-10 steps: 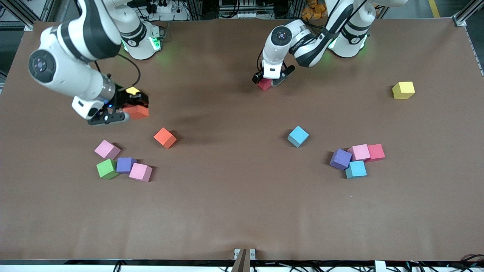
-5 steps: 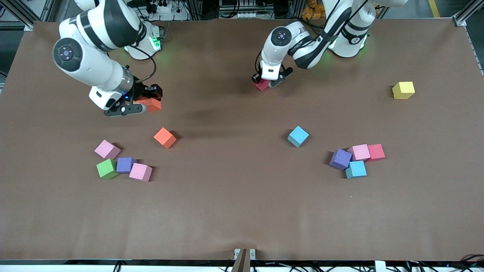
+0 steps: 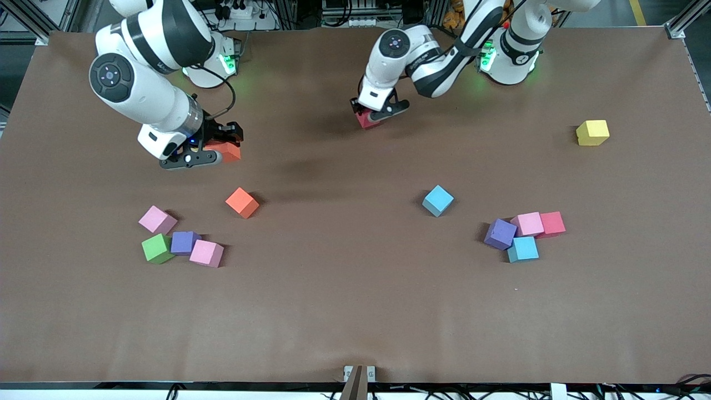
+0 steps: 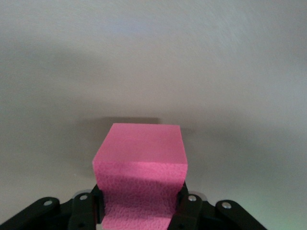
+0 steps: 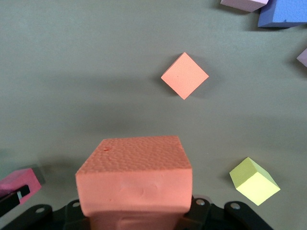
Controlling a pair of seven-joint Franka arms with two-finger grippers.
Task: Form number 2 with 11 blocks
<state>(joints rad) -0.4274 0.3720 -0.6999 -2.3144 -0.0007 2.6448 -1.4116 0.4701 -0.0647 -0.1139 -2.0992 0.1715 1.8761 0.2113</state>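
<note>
red block: mostly covered by the left end effector in the front view — only its lower part shows.
orange block: lower part cut off by the right wrist view's edge, where the right end effector holds it.
yellow cube: hidden in the front view by the right arm.
purple block: cut off by the right wrist view's edge — only part shows.

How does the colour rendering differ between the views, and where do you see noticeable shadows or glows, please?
Front view: brown table, green glow at both bases, soft shadow beside the right gripper. Left wrist view: table looks washed-out grey, and the red block in the left gripper reads magenta. Right wrist view: greenish table, orange block crisp.
</note>
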